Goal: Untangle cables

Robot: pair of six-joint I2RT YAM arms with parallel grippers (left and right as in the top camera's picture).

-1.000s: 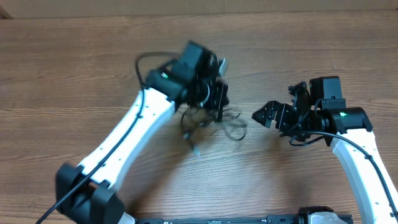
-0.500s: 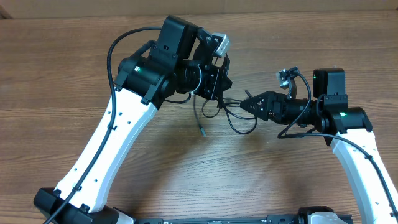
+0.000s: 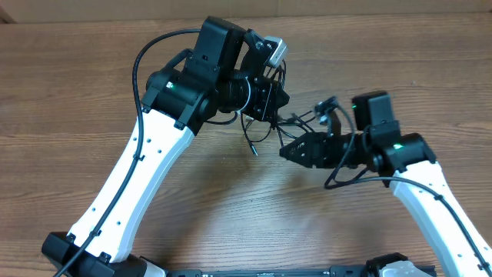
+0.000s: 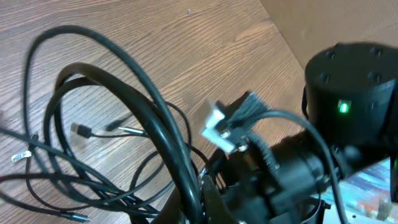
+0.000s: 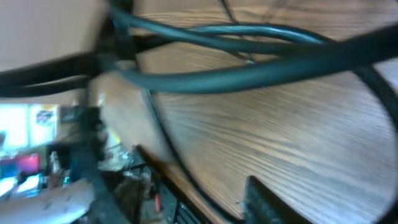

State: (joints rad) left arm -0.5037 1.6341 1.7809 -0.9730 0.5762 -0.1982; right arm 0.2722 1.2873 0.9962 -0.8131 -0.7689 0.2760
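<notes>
The cables (image 3: pixel 264 128) are a bunch of thin black cords hanging in loops from my left gripper (image 3: pixel 267 97), which is raised over the table's middle and shut on them. One plug end (image 3: pixel 251 151) dangles lowest. In the left wrist view the cables (image 4: pixel 158 102) arc out from the jaws of the left gripper (image 4: pixel 198 200), with a small plug (image 4: pixel 81 129) below them. My right gripper (image 3: pixel 283 152) points left, just right of and below the hanging loops. The right wrist view is blurred, with cables (image 5: pixel 249 71) crossing in front and one finger (image 5: pixel 267 199) showing. Whether it grips a cord cannot be made out.
The wooden table (image 3: pixel 77 92) spreads on all sides. A pale wall or board (image 3: pixel 346 8) runs along the far edge. The right arm's own thick black wire (image 3: pixel 346 173) loops beside its wrist.
The left arm lifted the cables off the table and has held them since. The right gripper swung left and toward the front, in under the loops, its jaws narrowing.
</notes>
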